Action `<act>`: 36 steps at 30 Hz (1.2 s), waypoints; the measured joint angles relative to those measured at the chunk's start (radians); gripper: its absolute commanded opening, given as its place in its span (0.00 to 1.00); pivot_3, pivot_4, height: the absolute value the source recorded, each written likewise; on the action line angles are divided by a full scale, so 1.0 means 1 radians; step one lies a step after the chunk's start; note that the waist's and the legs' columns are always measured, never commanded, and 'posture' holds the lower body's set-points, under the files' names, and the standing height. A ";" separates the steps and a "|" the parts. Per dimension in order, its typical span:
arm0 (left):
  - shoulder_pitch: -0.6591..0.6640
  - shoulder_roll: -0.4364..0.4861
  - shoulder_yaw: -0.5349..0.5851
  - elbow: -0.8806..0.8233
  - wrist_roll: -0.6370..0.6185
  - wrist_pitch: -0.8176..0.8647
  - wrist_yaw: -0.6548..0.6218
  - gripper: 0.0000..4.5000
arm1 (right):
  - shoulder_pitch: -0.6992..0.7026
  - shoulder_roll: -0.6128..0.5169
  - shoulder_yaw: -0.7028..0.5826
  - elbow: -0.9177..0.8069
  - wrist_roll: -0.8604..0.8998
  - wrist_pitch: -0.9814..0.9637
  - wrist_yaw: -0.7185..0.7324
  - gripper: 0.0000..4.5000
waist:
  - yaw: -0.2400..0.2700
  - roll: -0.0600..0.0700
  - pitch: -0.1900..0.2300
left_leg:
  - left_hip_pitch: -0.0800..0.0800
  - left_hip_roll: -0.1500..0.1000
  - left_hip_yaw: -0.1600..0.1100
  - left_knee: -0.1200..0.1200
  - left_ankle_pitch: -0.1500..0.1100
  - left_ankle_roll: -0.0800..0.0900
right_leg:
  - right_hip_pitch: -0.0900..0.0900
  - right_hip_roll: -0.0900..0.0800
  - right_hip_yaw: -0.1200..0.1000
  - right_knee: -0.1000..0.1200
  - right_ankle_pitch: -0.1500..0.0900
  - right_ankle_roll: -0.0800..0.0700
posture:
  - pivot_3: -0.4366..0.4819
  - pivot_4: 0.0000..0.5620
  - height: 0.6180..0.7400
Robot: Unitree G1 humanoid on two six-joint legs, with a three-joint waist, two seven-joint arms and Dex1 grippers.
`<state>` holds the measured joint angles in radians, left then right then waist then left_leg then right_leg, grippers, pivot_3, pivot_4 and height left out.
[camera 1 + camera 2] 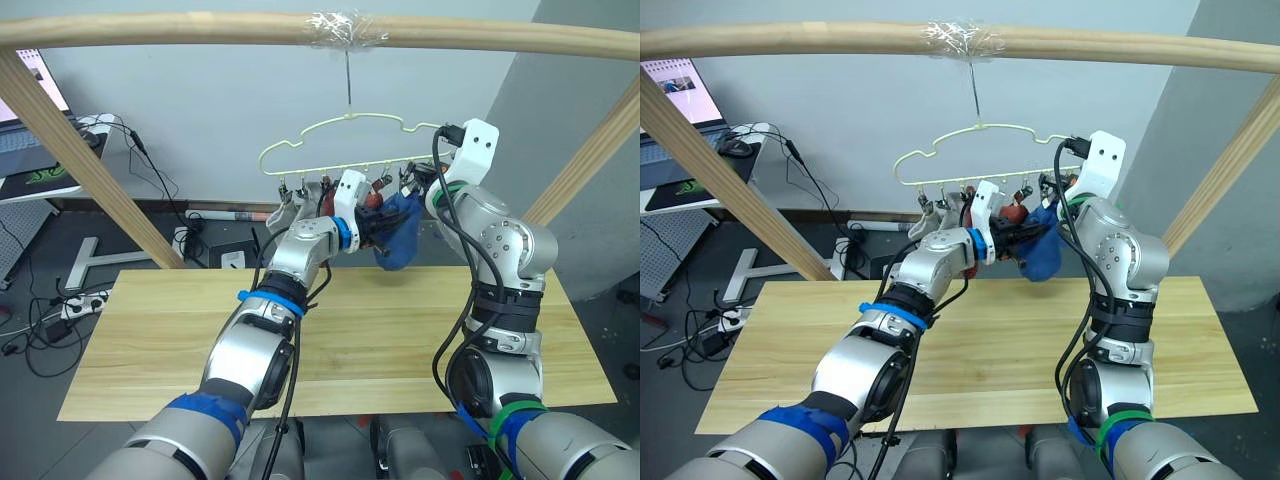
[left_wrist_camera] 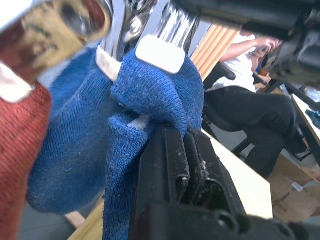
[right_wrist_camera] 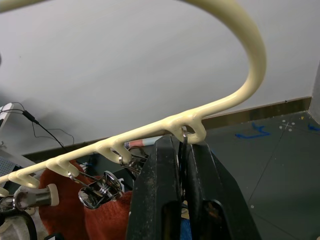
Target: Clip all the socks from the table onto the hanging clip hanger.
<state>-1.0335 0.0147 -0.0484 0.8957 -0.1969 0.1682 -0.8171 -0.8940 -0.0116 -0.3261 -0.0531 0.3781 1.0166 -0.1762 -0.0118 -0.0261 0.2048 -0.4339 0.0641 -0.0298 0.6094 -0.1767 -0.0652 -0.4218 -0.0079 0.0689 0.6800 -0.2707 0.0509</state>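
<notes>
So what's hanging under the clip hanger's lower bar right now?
Under the clip hanger: metal clips, rust-red sock and blue sock clipped up. The left gripper pinches the blue sock; a light grey sock hangs at the bar's left end.

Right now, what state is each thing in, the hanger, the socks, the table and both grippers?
pale-yellow wire clip hanger: hanging from the pole
blue knit sock: at the clips, held up
rust-red sock: clipped
light wooden table: bare
left gripper: shut on blue knit sock
right gripper: shut on a clip

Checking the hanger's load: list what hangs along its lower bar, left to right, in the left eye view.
Light grey sock → rust-red sock → left tool → blue sock → right tool, all under the clip hanger.
</notes>
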 measured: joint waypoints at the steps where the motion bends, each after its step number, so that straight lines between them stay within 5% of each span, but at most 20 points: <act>1: 0.000 -0.001 0.007 0.007 0.000 0.000 0.000 0.01 | 0.000 0.000 0.000 -0.001 0.000 0.000 0.000 0.00 | -0.001 0.000 0.000 | 0.000 0.000 0.000 0.000 0.000 0.000 | 0.000 0.000 0.000 0.000 0.000 0.000 | 0.52 0.28 1.00; 7: -0.009 -0.007 0.037 0.022 0.000 0.000 0.002 0.01 | 0.001 0.005 0.000 -0.001 0.000 0.000 0.000 0.00 | -0.010 0.000 0.000 | 0.000 0.000 0.000 0.000 0.000 0.000 | 0.000 0.000 0.000 0.000 0.000 0.000 | 0.52 0.27 1.00; 14: -0.024 -0.013 0.056 0.025 0.000 0.000 0.002 0.00 | 0.001 0.010 0.000 -0.004 0.001 0.007 0.001 0.52 | -0.014 0.000 0.000 | 0.000 0.000 0.000 0.000 0.000 0.000 | 0.000 0.000 0.000 0.000 0.000 0.000 | 0.53 0.27 1.00; 21: -0.027 -0.016 0.057 0.025 0.000 0.006 -0.003 0.00 | 0.006 0.010 0.004 -0.013 0.001 0.023 0.002 0.52 | -0.014 0.000 0.000 | 0.000 0.000 0.000 0.000 0.000 0.000 | 0.000 0.000 0.000 0.000 0.000 0.000 | 0.52 0.28 1.00; 29: -0.023 -0.013 0.051 0.008 0.003 0.028 -0.028 0.51 | 0.027 0.014 0.005 -0.068 0.006 0.060 0.002 0.53 | -0.015 0.000 0.000 | 0.000 0.000 0.000 0.000 0.000 0.000 | 0.000 0.000 0.000 0.000 0.000 0.000 | 0.52 0.28 1.00; 36: 0.094 0.036 0.015 -0.173 0.001 0.110 -0.050 0.99 | 0.134 -0.012 0.020 -0.214 0.046 0.156 0.040 0.53 | -0.016 0.000 0.000 | 0.000 0.000 -0.001 0.000 0.000 0.000 | 0.000 0.000 0.000 0.000 0.000 0.000 | 0.50 0.29 1.00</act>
<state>-0.9392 0.0505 -0.0336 0.7227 -0.1964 0.2786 -0.8671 -0.7601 -0.0241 -0.3065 -0.2667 0.4237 1.1726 -0.1360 -0.0282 -0.0260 0.2048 -0.4339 0.0642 -0.0303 0.6092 -0.1766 -0.0652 -0.4215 -0.0079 0.0688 0.6804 -0.2707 0.0509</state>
